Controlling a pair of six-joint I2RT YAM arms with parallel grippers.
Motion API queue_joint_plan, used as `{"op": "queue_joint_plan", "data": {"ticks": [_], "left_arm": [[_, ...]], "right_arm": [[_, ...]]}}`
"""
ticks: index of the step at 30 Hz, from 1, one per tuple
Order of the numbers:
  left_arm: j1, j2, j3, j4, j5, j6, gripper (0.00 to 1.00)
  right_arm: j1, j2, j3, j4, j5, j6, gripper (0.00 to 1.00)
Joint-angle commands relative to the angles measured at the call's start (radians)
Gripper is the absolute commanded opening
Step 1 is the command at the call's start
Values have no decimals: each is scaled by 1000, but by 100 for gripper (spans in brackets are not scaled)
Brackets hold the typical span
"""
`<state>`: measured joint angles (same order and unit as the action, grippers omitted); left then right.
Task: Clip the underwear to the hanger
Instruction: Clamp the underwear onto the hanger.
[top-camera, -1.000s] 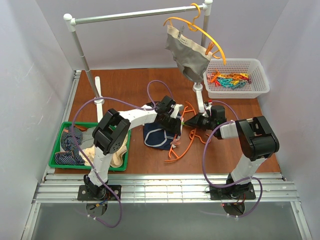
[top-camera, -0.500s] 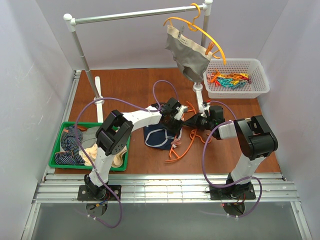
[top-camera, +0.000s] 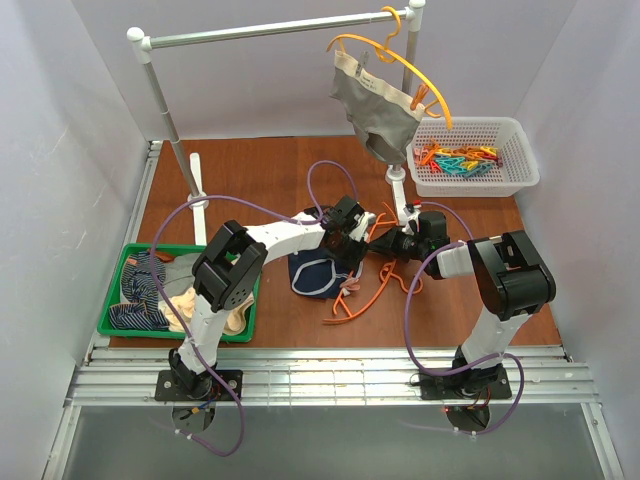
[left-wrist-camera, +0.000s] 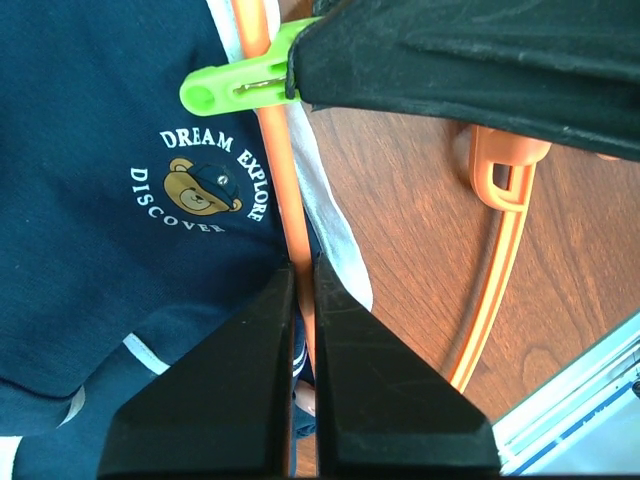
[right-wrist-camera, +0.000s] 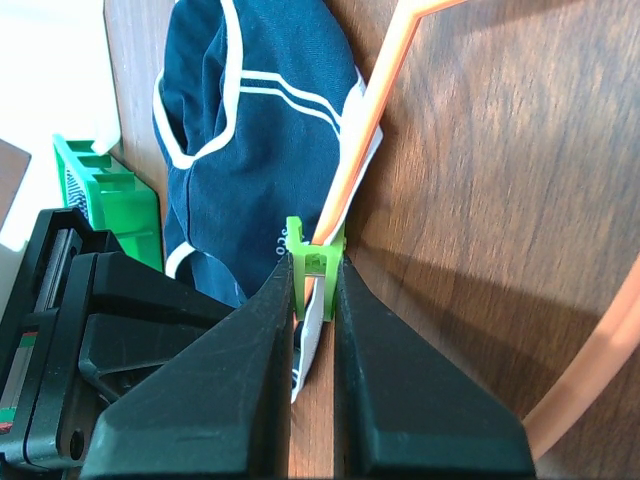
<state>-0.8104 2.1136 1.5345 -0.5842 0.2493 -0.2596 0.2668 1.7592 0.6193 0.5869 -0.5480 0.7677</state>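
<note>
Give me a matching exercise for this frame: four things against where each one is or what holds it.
1 underwear
2 hanger
3 peg
4 basket

A gripped by the right end effector
B at the far right corner of the table
C navy, lying flat
D pinched by the left end effector

Pairs: 1-C, 2-D, 3-A, 4-B

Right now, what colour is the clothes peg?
The peg is lime green, shown best in the left wrist view.
</note>
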Motion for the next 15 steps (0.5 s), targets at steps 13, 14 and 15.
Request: {"op": "queue_joint_plan", "data": {"ticks": [13, 14, 15], "left_arm": [[-24, -47, 52, -109, -128, -12, 42], [-23, -58, 53, -114, -155, -13, 44], [-23, -85, 56, -123, -171, -15, 47]], "right_arm": [[15, -52, 22, 18, -9, -2, 52], [15, -61, 25, 1, -7, -7, 53], [15, -84, 26, -15, -3, -22, 58]]}}
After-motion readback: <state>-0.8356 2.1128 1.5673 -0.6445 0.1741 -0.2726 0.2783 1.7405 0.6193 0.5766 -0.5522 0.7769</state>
